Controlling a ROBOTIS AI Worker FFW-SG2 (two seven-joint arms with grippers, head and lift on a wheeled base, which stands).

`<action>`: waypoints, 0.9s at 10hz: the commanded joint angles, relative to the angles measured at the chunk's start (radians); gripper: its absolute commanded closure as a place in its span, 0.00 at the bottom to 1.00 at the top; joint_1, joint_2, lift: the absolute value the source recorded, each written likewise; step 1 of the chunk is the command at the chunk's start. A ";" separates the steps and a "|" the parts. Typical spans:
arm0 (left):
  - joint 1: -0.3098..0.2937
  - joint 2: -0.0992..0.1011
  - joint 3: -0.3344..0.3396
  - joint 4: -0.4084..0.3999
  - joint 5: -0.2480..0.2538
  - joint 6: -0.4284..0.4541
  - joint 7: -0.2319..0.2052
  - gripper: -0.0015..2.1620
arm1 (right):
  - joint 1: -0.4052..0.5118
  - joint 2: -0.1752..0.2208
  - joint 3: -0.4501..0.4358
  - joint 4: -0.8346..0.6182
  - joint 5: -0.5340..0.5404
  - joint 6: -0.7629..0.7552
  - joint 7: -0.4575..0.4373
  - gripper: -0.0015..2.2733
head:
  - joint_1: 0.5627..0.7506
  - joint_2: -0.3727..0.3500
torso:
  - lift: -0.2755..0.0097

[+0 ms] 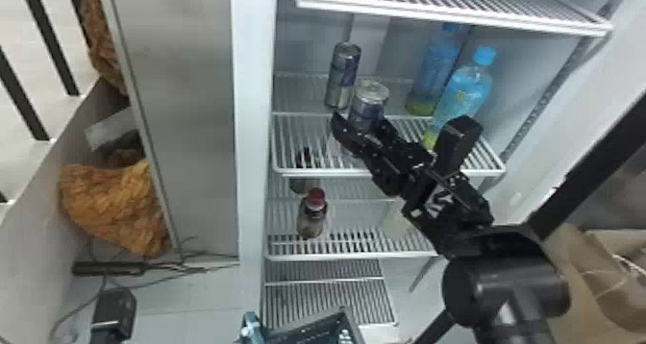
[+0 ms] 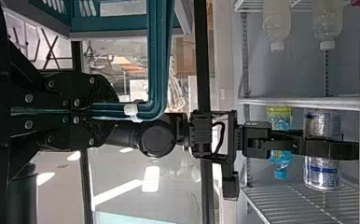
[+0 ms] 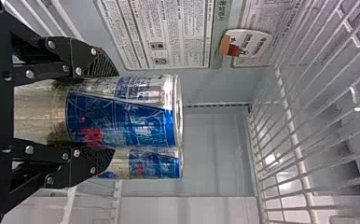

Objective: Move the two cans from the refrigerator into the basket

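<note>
My right gripper [image 1: 358, 122] is at the front can [image 1: 369, 103] over the middle fridge shelf. In the right wrist view, the right gripper [image 3: 110, 114] has its fingers against both sides of this blue and silver can [image 3: 136, 114], which looks upright, its base at or very near the shelf. The second can [image 1: 342, 76] stands just behind and to the left; it is partly hidden by the first in the right wrist view. Seen in the left wrist view, my left gripper [image 2: 113, 114] is closed on the handle [image 2: 157, 70] of the teal basket [image 1: 343, 314], outside the fridge.
Blue bottles [image 1: 468, 93] stand to the right of the cans. A wire shelf [image 1: 447, 14] spans above, and a lower shelf [image 1: 365, 247] holds a red-capped bottle [image 1: 312, 218]. The fridge's left edge [image 1: 252, 151] rises beside the shelves.
</note>
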 commanded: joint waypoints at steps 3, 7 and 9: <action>0.002 -0.002 0.002 0.000 0.000 0.005 0.000 0.55 | 0.081 0.000 -0.036 -0.109 -0.031 0.011 0.002 0.51 | 0.70 0.21 | 0.84; 0.004 -0.004 0.005 -0.002 0.002 0.005 0.000 0.55 | 0.221 -0.009 -0.073 -0.254 -0.080 0.057 0.002 0.51 | 0.70 0.18 | 0.84; 0.004 -0.004 0.005 -0.002 0.002 0.005 0.000 0.55 | 0.280 -0.017 -0.077 -0.316 -0.104 0.079 0.011 0.51 | 0.70 0.17 | 0.84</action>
